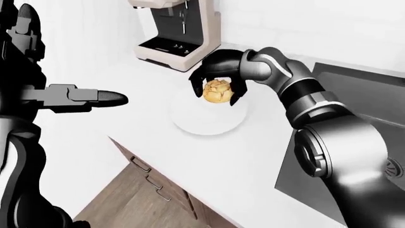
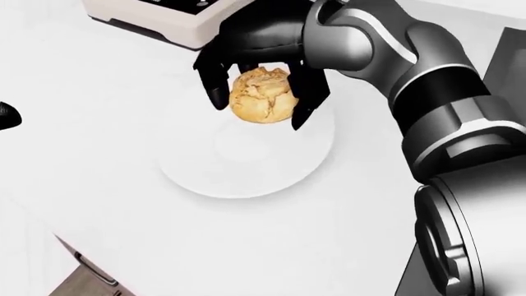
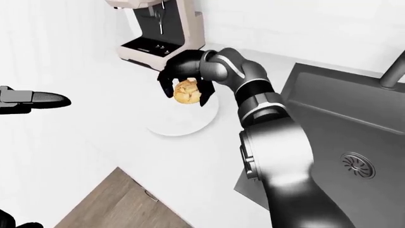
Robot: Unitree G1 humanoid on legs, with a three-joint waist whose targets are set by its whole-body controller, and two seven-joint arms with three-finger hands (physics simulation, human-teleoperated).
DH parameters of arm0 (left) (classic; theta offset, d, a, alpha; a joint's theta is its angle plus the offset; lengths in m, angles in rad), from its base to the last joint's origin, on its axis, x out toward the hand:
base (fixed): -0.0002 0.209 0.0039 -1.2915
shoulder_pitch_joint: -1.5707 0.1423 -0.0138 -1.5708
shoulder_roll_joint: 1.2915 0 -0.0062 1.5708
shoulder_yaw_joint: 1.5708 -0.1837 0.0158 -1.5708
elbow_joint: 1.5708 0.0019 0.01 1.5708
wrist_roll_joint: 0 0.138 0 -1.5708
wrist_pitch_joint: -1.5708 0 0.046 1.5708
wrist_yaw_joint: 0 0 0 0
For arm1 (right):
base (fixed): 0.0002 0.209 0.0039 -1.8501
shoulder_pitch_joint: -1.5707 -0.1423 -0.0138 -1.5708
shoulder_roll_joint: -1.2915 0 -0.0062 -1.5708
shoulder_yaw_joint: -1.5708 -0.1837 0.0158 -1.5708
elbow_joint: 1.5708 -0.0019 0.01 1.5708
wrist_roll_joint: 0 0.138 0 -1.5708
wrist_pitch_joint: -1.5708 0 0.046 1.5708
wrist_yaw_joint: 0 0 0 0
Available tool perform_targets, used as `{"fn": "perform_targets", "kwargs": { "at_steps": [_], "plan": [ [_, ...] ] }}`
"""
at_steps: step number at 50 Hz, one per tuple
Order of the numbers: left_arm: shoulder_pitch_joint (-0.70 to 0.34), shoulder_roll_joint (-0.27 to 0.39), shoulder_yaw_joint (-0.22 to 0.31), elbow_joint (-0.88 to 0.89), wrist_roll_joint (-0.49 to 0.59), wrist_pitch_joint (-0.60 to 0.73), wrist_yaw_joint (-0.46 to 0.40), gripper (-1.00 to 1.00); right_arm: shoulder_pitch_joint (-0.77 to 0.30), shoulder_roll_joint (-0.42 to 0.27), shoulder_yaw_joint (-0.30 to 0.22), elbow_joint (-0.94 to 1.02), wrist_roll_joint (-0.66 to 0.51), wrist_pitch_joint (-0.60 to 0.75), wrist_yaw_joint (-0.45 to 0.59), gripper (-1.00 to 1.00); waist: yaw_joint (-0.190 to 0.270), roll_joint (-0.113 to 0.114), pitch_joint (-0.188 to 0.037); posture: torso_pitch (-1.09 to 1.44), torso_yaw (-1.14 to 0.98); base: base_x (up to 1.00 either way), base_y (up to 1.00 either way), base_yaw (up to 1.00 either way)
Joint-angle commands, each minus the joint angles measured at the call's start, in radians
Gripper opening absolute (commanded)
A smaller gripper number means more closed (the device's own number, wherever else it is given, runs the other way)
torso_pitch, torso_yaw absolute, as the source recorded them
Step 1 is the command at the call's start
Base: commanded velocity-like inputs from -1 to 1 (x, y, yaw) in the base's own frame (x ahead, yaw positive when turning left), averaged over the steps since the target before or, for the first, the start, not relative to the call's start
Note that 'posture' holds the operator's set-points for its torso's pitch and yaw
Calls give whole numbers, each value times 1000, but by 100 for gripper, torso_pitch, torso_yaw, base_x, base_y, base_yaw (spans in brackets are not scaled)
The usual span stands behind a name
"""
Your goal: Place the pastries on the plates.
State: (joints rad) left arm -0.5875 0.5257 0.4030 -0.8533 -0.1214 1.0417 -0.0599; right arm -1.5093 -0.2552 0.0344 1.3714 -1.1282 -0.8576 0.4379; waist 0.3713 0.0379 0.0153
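Observation:
A round golden pastry is held in my right hand, whose black fingers close round it from above. Hand and pastry hang over the upper part of a white plate that lies on the white counter; whether the pastry touches the plate cannot be told. The right arm reaches in from the right side of the head view. My left hand is off to the left in the left-eye view, well away from the plate, fingers stretched out and holding nothing.
A beige coffee machine stands just above the plate in the left-eye view. A dark sink with a faucet lies to the right. The counter edge runs diagonally below the plate, with drawer handles beneath it.

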Motion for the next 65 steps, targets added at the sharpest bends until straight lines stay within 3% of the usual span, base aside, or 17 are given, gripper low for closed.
{"fn": "perform_targets", "kwargs": {
  "at_steps": [1,21,34,43,45,47,58,65],
  "plan": [
    [-26,17,10,-9,8,-23,6,100,-42,-4,-11,-37,29,-21,-13,-43,0,3,-28,0,30,0,0,0],
    [-4,19,27,-24,3,-22,4,100,-17,40,8,-32,9,-9,-44,-25,-3,5,-29,0,30,0,0,0],
    [4,13,28,-23,9,-31,3,100,-18,40,5,-32,5,-6,-49,35,-4,5,-30,0,30,0,0,0],
    [3,19,39,-32,3,-20,-3,100,-20,36,6,-32,3,-2,-40,65,-5,6,-29,0,30,0,0,0],
    [1,21,38,-29,3,-21,-1,100,-23,34,5,-32,2,1,-41,76,-5,6,-29,0,30,0,0,0],
    [-7,24,31,-22,4,-21,2,100,-27,32,4,-32,2,3,-40,100,-5,6,-29,0,30,0,0,0],
    [-30,28,13,-10,6,-16,7,100,-97,0,-28,-35,54,24,-21,100,-5,6,-26,0,30,0,0,0],
    [-15,26,30,-26,2,-11,0,100,-129,-20,-69,-45,136,89,-22,100,-7,5,-25,0,30,0,0,0]
  ]
}}
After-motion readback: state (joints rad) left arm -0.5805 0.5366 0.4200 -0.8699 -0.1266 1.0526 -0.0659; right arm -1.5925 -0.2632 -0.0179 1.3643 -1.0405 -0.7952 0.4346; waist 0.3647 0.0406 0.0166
